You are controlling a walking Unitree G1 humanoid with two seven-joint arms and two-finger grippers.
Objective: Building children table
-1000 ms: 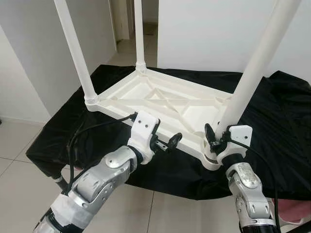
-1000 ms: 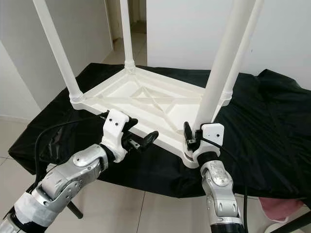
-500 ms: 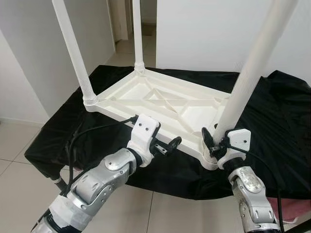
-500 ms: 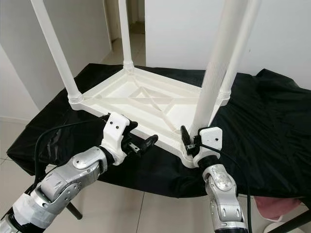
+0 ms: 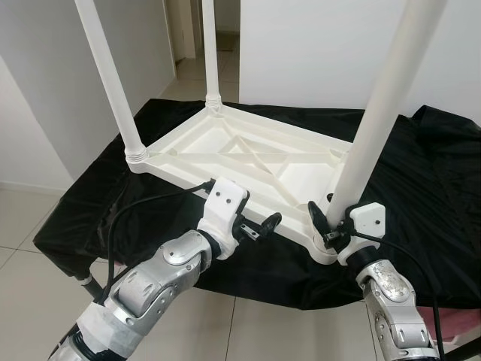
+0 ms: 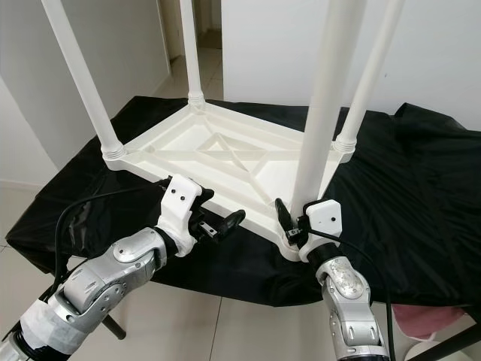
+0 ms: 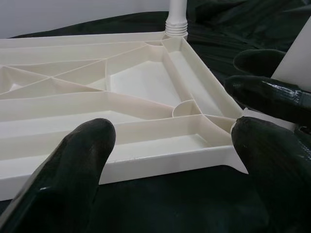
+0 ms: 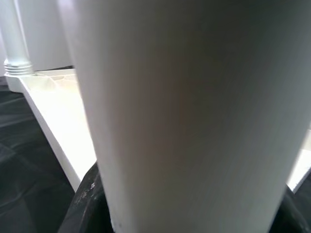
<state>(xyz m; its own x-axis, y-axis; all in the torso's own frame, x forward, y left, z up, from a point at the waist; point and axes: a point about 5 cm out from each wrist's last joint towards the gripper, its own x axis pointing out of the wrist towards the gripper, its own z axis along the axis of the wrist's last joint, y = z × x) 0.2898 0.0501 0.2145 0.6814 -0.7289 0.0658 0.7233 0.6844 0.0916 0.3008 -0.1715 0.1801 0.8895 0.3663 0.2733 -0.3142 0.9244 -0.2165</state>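
Note:
A white plastic children's table lies upside down on a black cloth, with its legs pointing up. My right gripper is shut around the base of the near right leg, just above its socket at the table's front corner. That leg spans the space between the fingers in the right wrist view. My left gripper hovers open at the table's front edge, left of that corner, holding nothing. Both black fingertips frame the ribbed underside in the left wrist view.
The cloth-covered surface ends close to my arms, with tiled floor below. White walls stand behind and to the left, and a doorway opens at the back. The other legs rise at the far and left corners. Something pink sits at the lower right.
The near right leg has tipped more upright in my right gripper. The view has shifted a little. My left gripper stays open at the front edge.

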